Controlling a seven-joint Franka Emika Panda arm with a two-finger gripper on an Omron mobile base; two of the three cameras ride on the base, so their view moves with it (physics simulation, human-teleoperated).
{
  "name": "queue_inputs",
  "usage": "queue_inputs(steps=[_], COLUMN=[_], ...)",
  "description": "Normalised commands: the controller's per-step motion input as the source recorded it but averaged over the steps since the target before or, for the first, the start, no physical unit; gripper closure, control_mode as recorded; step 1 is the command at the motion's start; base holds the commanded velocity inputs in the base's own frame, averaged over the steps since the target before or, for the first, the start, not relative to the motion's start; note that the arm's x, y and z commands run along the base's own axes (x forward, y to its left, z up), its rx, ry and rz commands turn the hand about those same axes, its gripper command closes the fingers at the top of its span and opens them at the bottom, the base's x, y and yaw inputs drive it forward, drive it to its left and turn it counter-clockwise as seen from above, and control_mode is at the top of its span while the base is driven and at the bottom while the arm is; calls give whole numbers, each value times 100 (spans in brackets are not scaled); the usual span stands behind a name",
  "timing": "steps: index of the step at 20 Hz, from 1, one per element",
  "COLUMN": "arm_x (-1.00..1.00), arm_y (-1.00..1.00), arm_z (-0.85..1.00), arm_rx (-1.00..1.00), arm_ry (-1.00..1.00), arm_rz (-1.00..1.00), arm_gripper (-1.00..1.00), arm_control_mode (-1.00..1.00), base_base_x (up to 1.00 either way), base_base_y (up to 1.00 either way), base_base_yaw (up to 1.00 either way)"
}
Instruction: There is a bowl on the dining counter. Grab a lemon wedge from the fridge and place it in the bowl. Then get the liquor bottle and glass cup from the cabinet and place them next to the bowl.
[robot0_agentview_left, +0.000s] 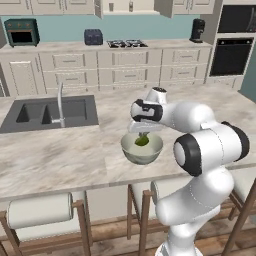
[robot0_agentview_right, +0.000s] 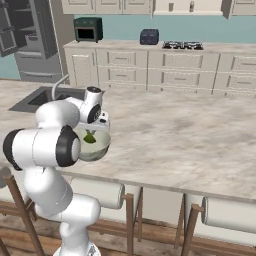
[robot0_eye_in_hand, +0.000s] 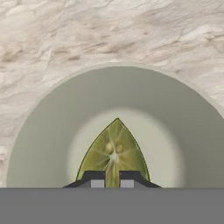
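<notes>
The fingers (robot0_eye_in_hand: 112, 177) are pressing together on the lemon wedge (robot0_eye_in_hand: 114, 151), which is hanging point-first over the middle of the bowl (robot0_eye_in_hand: 52, 131). In the hand view the wedge's cut face is showing its pale pips, while its lower end is disappearing behind the two dark tips and the bowl's near rim is running off the frame.

In the left base view the bowl (robot0_agentview_left: 142, 149) is sitting on the beige marbled tabletop (robot0_agentview_left: 55, 155) near its front edge, right of the sink (robot0_agentview_left: 50, 112) and tap (robot0_agentview_left: 61, 105). The wedge (robot0_agentview_left: 142, 140) is reading there only as a small green patch inside the bowl — whether it is touching the bottom is impossible to tell, since the white wrist is covering the fingers from above.

In the right base view the arm's elbow is hiding the bowl's (robot0_agentview_right: 97, 145) left edge. The fridge (robot0_agentview_right: 27, 40) is standing at the far left, cut off by the frame — one door appears to be hanging open.
</notes>
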Motion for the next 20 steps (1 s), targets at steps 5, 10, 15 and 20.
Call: queue_inputs(steps=[5, 10, 15, 20], arm_x=[12, 11, 13, 12], arm_y=[0, 0, 3, 5], arm_z=[-12, -16, -18, -19], arm_rx=[0, 0, 0, 0], arm_ry=[0, 0, 0, 0], arm_rz=[-4, -3, -4, -3], arm_gripper=[100, 100, 100, 100], arm_control_mode=[-100, -100, -100, -100], base_base_x=[0, 0, 0, 0], base_base_y=[0, 0, 0, 0], base_base_yaw=[0, 0, 0, 0])
